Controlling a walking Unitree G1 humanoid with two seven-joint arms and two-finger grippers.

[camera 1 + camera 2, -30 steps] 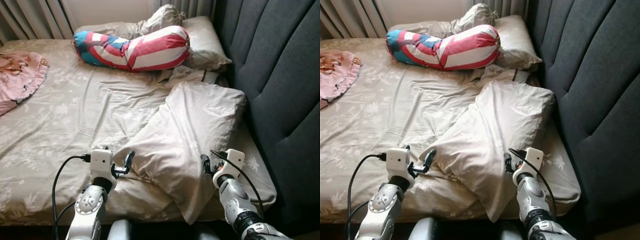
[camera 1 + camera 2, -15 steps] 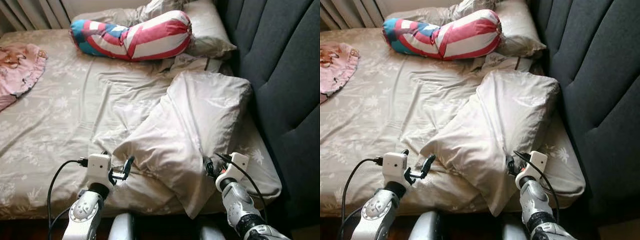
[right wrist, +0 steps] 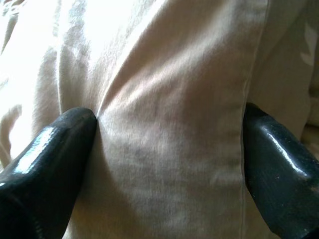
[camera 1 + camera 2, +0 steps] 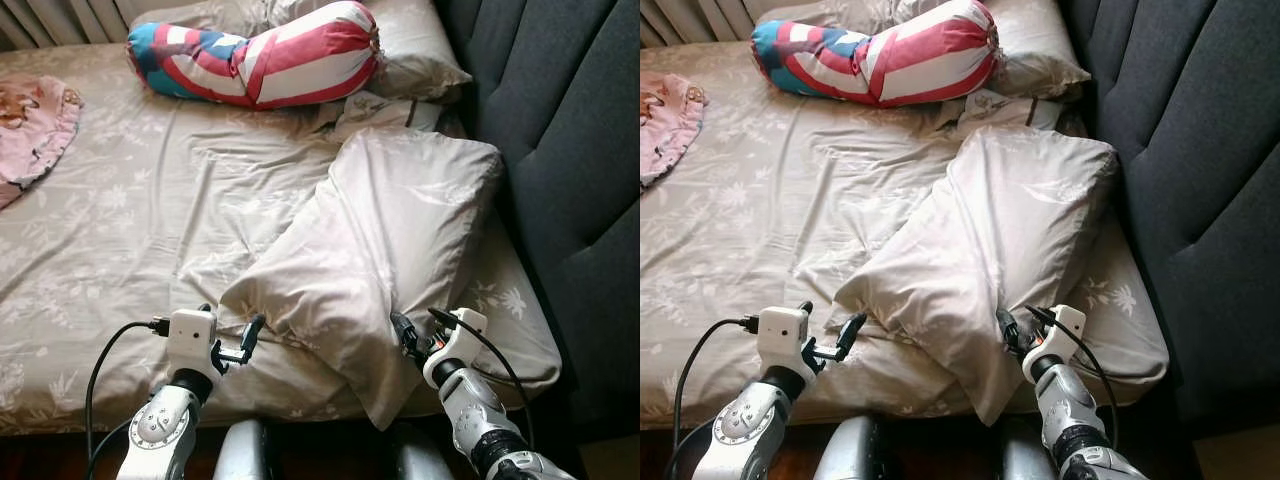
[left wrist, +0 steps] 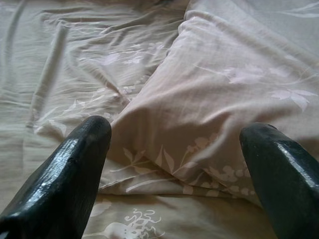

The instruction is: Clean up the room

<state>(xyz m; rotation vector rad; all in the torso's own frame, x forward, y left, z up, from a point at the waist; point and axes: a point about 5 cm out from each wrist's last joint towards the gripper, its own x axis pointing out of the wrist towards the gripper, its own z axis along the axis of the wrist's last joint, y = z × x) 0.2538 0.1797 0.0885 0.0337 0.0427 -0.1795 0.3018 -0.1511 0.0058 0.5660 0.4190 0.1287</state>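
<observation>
A beige pillow [image 4: 390,240] lies askew on the bed's right side, its lower corner hanging over the front edge. My left gripper [image 4: 247,338] is open just short of the pillow's near-left corner [image 5: 199,124], which lies ahead between the spread fingers. My right gripper [image 4: 402,331] is open against the pillow's right edge. In the right wrist view the pillow fabric [image 3: 169,114] spans the gap between both fingers, and one fingertip [image 3: 75,124] dents it.
A striped red, white and blue bolster [image 4: 255,62] lies at the far side of the bed, with another pillow [image 4: 415,50] behind it. A pink garment [image 4: 30,115] sits at the far left. A dark padded headboard [image 4: 570,150] runs along the right. The rumpled sheet [image 4: 130,220] is open to the left.
The view has tilted down over the bed. Both grippers have closed in on the pillow; the right one now presses into its edge.
</observation>
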